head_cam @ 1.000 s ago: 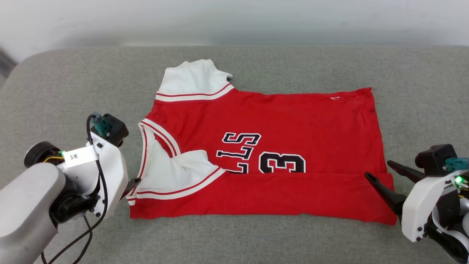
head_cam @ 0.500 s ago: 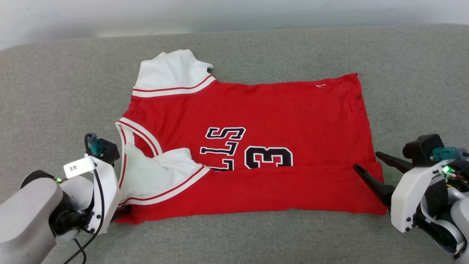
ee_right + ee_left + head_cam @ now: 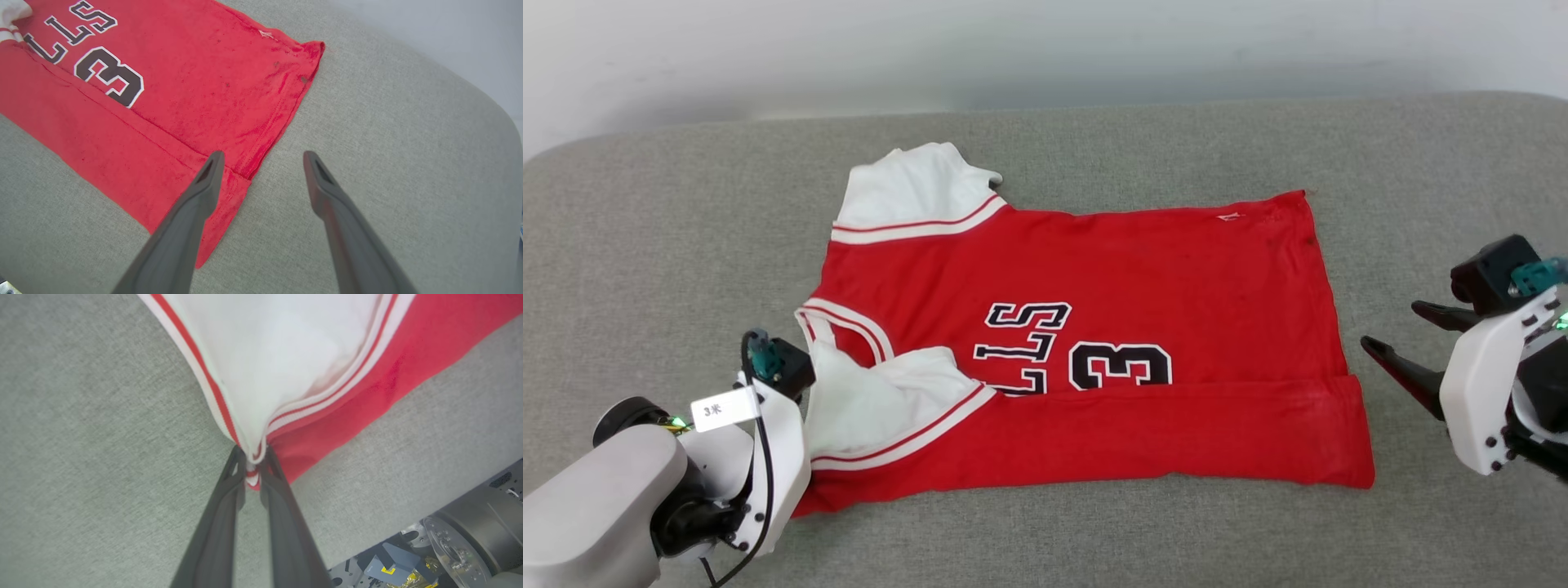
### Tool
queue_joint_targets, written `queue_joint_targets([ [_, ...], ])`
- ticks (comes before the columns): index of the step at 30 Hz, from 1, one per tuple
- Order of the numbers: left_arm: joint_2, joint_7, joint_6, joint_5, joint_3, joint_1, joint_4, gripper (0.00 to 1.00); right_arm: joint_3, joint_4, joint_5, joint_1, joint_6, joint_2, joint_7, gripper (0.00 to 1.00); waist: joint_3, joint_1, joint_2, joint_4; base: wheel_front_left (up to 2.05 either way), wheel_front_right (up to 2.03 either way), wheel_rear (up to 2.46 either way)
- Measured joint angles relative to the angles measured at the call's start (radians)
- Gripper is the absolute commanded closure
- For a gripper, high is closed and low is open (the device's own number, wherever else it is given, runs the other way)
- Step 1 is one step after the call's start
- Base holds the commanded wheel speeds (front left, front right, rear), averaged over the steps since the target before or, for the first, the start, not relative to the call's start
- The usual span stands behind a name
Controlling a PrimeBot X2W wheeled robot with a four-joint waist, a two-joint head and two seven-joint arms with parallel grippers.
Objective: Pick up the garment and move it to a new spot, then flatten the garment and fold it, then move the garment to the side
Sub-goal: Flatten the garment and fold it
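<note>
Left gripper (image 3: 252, 457) pinches the jersey (image 3: 1086, 269) corner; right gripper (image 3: 263, 156) waits open.
The jersey lies flat mid-frame on the grey cushion (image 3: 670, 245), its lower strip folded up over the lettering. Closed on the striped shoulder corner at lower left, the left gripper likely anchors that end for the next fold. The right gripper, jaws wide and empty, hangs just beside the lower-right hem corner, probably lining up a matching grasp.

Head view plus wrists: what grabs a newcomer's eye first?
The red jersey with black lettering lies spread on the grey cushion, its near edge folded over. At its collar end the left gripper has its jaws pinched on the striped trim; the right gripper hangs open by the hem corner.
</note>
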Motion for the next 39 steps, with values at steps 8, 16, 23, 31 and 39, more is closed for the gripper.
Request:
queue_joint_targets([
  [8,0.036,-0.028,-0.001,-0.002,-0.007,-0.005,-0.074,1.0,0.098,-0.029,0.132,-0.063,0.0,-0.076,0.337,0.0,-0.01,0.0,0.0,0.017,0.0,0.0,0.0],
  [16,0.027,-0.041,-0.001,0.02,-0.008,-0.033,-0.096,1.0,0.16,0.086,0.144,-0.079,0.0,-0.001,0.421,0.0,0.035,0.0001,0.0,0.04,0.0,0.0,0.0],
  [23,0.011,-0.057,-0.001,0.035,-0.011,-0.051,-0.092,1.0,0.2,0.2,0.184,-0.065,-0.004,0.057,0.384,0.0,0.078,0.0,0.0,0.065,0.0,0.0,0.0],
  [31,0.011,-0.083,-0.001,0.023,-0.01,-0.044,-0.067,1.0,0.261,0.21,0.193,-0.096,-0.003,0.057,0.272,1.0,0.064,0.0,0.0,0.055,0.0,0.0,0.0],
  [39,0.042,-0.104,0.0,-0.013,-0.005,0.008,-0.095,1.0,0.312,0.116,0.238,-0.099,0.0,-0.017,0.189,1.0,-0.026,0.0001,0.0,0.043,0.0,0.0,0.0],
])
